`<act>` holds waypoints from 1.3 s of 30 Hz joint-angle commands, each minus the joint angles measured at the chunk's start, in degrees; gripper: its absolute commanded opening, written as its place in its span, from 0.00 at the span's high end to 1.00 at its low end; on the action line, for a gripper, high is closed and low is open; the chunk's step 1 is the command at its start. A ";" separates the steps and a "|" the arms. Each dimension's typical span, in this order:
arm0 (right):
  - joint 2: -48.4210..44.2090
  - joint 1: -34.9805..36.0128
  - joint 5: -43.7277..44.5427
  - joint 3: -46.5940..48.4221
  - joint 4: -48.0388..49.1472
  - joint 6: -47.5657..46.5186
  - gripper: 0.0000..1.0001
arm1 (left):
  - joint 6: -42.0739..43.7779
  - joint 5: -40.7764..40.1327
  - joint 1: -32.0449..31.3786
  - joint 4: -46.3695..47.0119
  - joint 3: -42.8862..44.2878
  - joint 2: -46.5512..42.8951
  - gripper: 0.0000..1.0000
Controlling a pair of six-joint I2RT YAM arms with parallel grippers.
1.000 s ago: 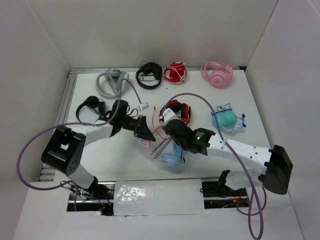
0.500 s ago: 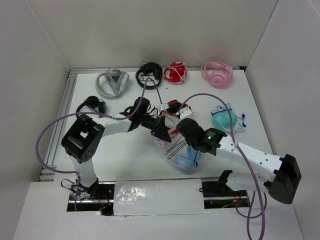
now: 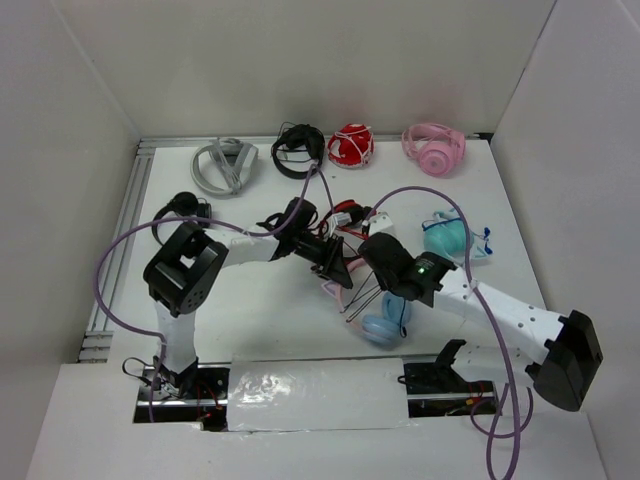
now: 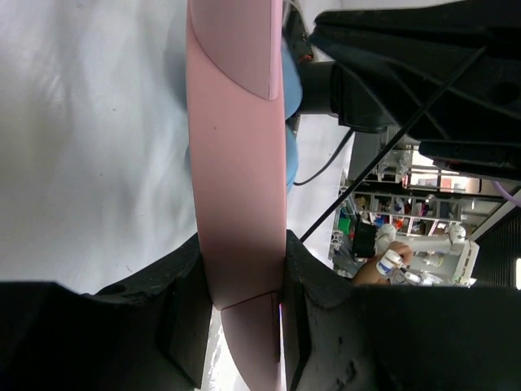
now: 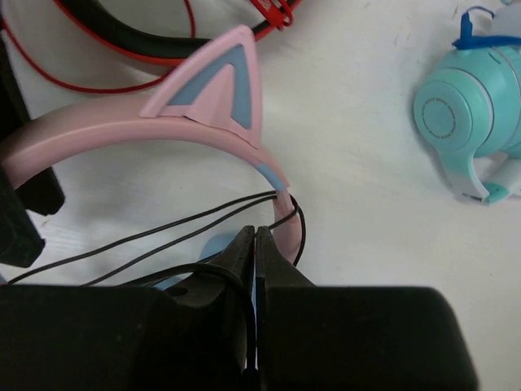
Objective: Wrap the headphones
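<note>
The headphones have a pink headband with a cat ear point(image 5: 218, 81), light blue ear cups point(image 3: 380, 328) and a thin black cable point(image 5: 163, 235). They are at the table's middle front. My left gripper point(image 3: 337, 270) is shut on the pink headband point(image 4: 238, 179), which fills the gap between its fingers point(image 4: 183, 314). My right gripper point(image 3: 383, 290) sits just right of it, over the blue ear cup. In the right wrist view its jaws point(image 5: 255, 244) are closed with the black cable running into them. Two cable strands stretch left from the headband's end.
Red-and-black headphones point(image 3: 347, 214) lie just behind the grippers. Teal headphones point(image 3: 447, 238) lie to the right. Along the back stand grey point(image 3: 224, 166), black point(image 3: 298, 150), red-and-white point(image 3: 350, 146) and all-pink point(image 3: 433, 148) headphones. Black headphones point(image 3: 180, 210) lie at the left.
Both grippers have moved right and slightly nearer with the headphones. The blue ear cup has shifted right along the table's front. The left arm has stretched out further.
</note>
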 commanded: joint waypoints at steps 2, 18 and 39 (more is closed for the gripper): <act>1.83 -2.87 5.40 2.16 0.02 2.06 0.89 | 3.86 -4.40 -0.97 -6.21 -0.17 3.25 1.00; 14.75 -3.14 9.35 7.69 -6.84 5.06 0.85 | 6.23 -19.52 -4.58 -13.86 -0.61 -0.61 0.66; 11.07 1.34 9.44 10.16 -14.84 12.17 0.79 | 9.13 -21.01 -10.37 -20.01 8.68 -0.09 1.00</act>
